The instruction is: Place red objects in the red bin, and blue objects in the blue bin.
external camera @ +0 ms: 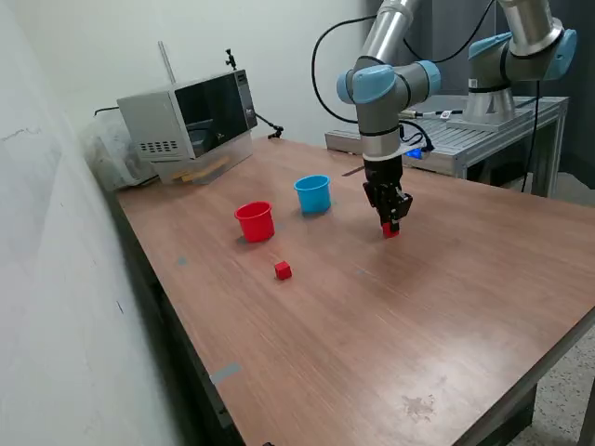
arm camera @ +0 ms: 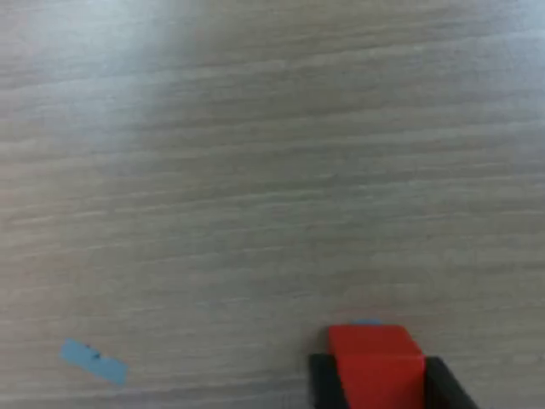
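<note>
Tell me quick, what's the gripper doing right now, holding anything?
Gripper: closed on a small plain red cube, held between its two black fingers just at the wooden table.

The worktop (external camera: 372, 316) looks like wood-grain laminate, smooth with a dull sheen. Both the red bin (external camera: 255, 222) and blue bin (external camera: 313, 193) look like smooth, slightly shiny plastic. The red cube (arm camera: 376, 362) seems matt, between black matt fingers (arm camera: 322, 383).

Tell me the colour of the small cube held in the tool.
Red; the small plain cube between the tool fingers shows best in the wrist view.
</note>
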Available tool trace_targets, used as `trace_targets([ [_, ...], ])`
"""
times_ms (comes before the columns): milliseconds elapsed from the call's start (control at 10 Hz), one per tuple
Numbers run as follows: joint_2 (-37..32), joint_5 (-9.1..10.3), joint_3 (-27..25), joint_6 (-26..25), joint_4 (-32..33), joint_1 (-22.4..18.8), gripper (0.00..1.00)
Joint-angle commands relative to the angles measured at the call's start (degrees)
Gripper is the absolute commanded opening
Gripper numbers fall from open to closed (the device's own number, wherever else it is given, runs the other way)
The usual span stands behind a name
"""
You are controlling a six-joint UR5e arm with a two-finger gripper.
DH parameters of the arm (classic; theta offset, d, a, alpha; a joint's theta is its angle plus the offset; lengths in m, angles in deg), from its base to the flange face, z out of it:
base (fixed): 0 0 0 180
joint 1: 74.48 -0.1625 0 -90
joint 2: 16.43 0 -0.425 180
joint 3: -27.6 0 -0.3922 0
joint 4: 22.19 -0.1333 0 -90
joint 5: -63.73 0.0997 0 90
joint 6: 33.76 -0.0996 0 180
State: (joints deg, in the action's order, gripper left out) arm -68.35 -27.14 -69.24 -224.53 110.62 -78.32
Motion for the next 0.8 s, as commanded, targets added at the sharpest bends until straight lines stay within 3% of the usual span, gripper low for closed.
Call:
trace_targets([
  [0,-1.8,-0.09,0.0,2.2,-1.9,0.0,0.0],
  [200,-9.0,-0.01,0.2,2.5,-6.3,0.0,0.0],
  [400,-15.3,-0.09,5.1,5.0,-13.3,0.9,0.0],
  [700,-10.4,-0.09,20.5,6.4,-16.0,11.7,0.0],
])
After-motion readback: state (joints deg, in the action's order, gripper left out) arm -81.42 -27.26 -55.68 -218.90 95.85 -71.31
